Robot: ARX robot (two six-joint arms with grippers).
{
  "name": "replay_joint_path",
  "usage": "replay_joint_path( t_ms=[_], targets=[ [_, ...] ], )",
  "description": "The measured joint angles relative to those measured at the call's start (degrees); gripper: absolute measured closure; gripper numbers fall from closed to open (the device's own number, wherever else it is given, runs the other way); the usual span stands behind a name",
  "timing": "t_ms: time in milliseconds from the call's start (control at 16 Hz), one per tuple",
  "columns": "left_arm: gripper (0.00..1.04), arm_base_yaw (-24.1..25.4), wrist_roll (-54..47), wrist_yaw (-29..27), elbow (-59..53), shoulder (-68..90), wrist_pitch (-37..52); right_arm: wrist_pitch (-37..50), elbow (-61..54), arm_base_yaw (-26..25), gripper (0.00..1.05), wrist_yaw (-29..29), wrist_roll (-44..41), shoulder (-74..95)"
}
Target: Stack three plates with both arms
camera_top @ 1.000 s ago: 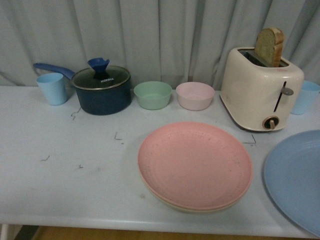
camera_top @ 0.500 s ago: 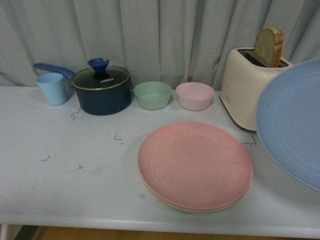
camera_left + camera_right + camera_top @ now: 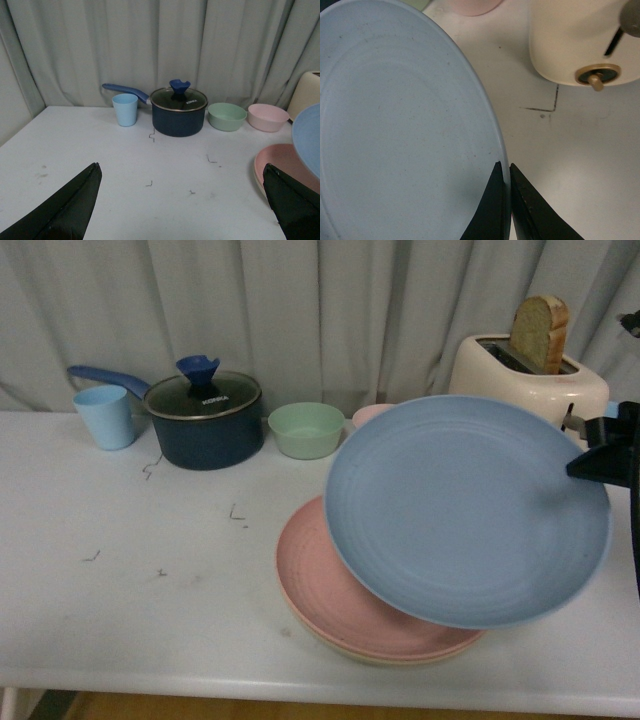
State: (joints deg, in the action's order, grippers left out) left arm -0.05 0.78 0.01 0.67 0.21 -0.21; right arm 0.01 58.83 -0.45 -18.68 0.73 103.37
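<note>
The right hand [image 3: 598, 458] gripped the light blue plate [image 3: 465, 510] by its right rim. In the right wrist view, one black finger [image 3: 487, 212] lay over the rim and the other under it, closed tight on the edge. The plate was tilted, its far side higher than its near side. It hung over the right part of the pink plate [image 3: 325, 590], hiding most of it. Whether the two touched could not be told.

The pink plate lay flat on the beige-cream plate [image 3: 345, 648], of which only a thin rim showed near the front edge of the worktop [image 3: 150, 570].

The left hand [image 3: 181, 167] appeared only in its own wrist view, jaws spread wide and holding nothing, above bare worktop to the left of the stack.

Along the back, before a grey curtain [image 3: 300, 310], stood a light blue cup [image 3: 103, 417], a dark blue lidded saucepan [image 3: 205, 422], a green bowl [image 3: 306, 430] and a pink bowl [image 3: 363, 415] mostly hidden by the raised plate. A cream toaster [image 3: 520, 375] stood further right with a slice of bread [image 3: 541, 332] upright in its slot.
</note>
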Motion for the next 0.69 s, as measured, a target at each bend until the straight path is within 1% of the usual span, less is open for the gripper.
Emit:
replay_joint_path(
  t_ms=[62, 250, 438, 500, 688],
  targets=[
    [0.07, 0.0, 0.0, 0.0, 0.0, 0.0, 0.0, 1.1, 0.5, 1.4, 1.02, 0.0, 1.6, 1.3],
    [0.07, 0.0, 0.0, 0.0, 0.0, 0.0, 0.0, 3.2, 0.9, 3.5, 1.02, 0.1, 4.5, 4.6],
    [0.07, 0.0, 0.0, 0.0, 0.0, 0.0, 0.0, 5.3, 1.8, 3.8, 1.02, 0.2, 7.7, 9.3],
    [0.07, 0.0, 0.0, 0.0, 0.0, 0.0, 0.0, 6.6, 1.9, 3.9, 1.02, -0.7, 9.0, 10.9],
    [0.07, 0.0, 0.0, 0.0, 0.0, 0.0, 0.0, 7.8, 2.0, 4.7, 1.02, -1.2, 11.6, 13.0]
  ],
)
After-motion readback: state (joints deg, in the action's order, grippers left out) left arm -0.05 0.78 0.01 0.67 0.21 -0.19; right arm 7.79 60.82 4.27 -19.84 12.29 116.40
